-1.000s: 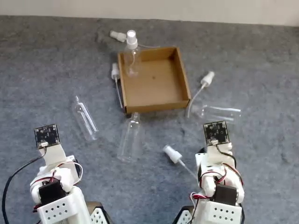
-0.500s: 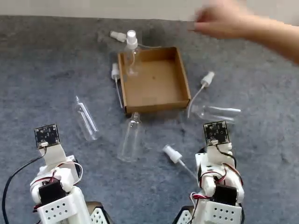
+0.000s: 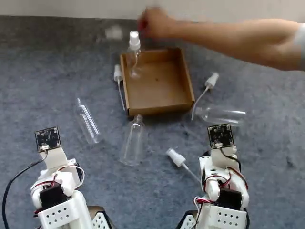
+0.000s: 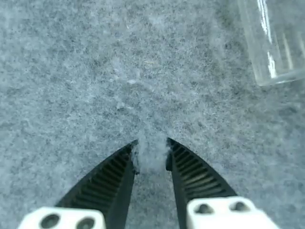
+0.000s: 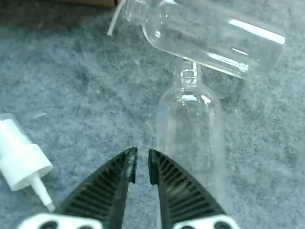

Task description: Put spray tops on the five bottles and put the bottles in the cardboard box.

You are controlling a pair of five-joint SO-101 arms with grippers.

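The cardboard box [image 3: 159, 83] lies open at mid table. One bottle with a spray top [image 3: 134, 53] stands in its far left corner. Clear bottles lie on the carpet at the left [image 3: 86, 120], in front of the box [image 3: 132, 140] and at the right [image 3: 220, 115]. Loose spray tops [image 3: 176, 156] lie left of the box [image 3: 117, 73], right of it [image 3: 211, 80], near the right arm and at the back [image 3: 114, 32]. My left gripper [image 4: 151, 153] is shut, hovering over bare carpet beside a bottle's base [image 4: 271, 43]. My right gripper [image 5: 141, 162] is shut beside a bottle [image 5: 190, 124], with a spray top [image 5: 21, 160] nearby.
A person's hand [image 3: 155, 22] and forearm [image 3: 238, 40] stretch in from the right over the back of the box, close to the standing bottle's top. Both arms' bases [image 3: 57, 200] [image 3: 221, 198] sit at the near edge. Grey carpet covers the table.
A person's hand came in from the right and moved leftward to the standing bottle. The spray top at the back now looks blurred. Both arms stayed still.
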